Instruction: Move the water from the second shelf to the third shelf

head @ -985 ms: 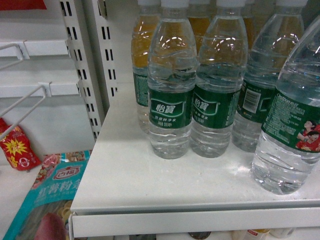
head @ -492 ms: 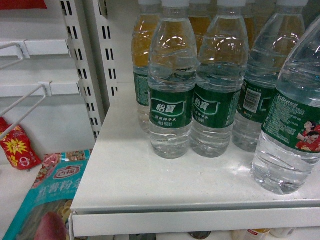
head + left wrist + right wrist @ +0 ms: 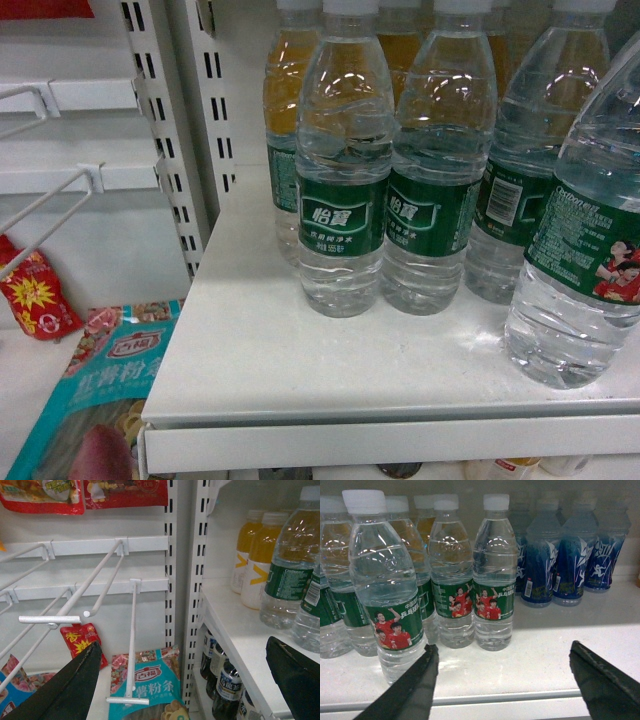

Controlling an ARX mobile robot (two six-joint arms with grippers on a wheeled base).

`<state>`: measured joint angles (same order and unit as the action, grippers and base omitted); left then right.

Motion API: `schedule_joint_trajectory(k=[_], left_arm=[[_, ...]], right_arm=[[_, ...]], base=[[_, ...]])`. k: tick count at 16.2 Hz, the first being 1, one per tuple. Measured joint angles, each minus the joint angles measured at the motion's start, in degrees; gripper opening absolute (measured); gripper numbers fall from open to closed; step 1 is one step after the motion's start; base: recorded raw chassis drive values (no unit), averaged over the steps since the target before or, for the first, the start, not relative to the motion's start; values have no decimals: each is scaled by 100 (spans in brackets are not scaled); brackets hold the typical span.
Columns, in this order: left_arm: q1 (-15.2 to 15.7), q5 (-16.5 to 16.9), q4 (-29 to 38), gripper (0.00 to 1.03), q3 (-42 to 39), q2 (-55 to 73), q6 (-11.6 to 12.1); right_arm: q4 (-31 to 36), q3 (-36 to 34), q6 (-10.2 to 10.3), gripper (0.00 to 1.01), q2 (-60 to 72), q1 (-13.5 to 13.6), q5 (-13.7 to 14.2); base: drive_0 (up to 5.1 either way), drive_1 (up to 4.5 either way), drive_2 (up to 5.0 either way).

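Your right gripper (image 3: pixel 502 680) is hanging released, jaws spread wide, just in front of the white shelf (image 3: pixel 540 665) edge. The water (image 3: pixel 385 587) is standing upright at the front of that shelf, just beyond the gripper's left-hand finger, apart from it, with more water bottles (image 3: pixel 492 575) behind. Your left gripper (image 3: pixel 185 680) is also gaping open, grasping nothing, facing bare wire hooks (image 3: pixel 75 605) and snack packets (image 3: pixel 142 680).
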<state>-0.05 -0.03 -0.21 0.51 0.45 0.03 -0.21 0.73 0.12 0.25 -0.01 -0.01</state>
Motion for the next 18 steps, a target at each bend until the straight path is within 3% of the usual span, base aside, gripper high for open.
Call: schedule_joint_trajectory(k=[2, 3, 18], left_arm=[[0, 0, 0, 98, 0, 0, 0], [0, 0, 0, 98, 0, 0, 0], [0, 2, 4, 98, 0, 0, 0]], right_arm=[[0, 0, 0, 95, 0, 0, 0], [0, 0, 2, 99, 0, 0, 0], [2, 0, 0, 98, 0, 0, 0]], base=[[0, 0, 0], [0, 0, 0], [0, 0, 0]])
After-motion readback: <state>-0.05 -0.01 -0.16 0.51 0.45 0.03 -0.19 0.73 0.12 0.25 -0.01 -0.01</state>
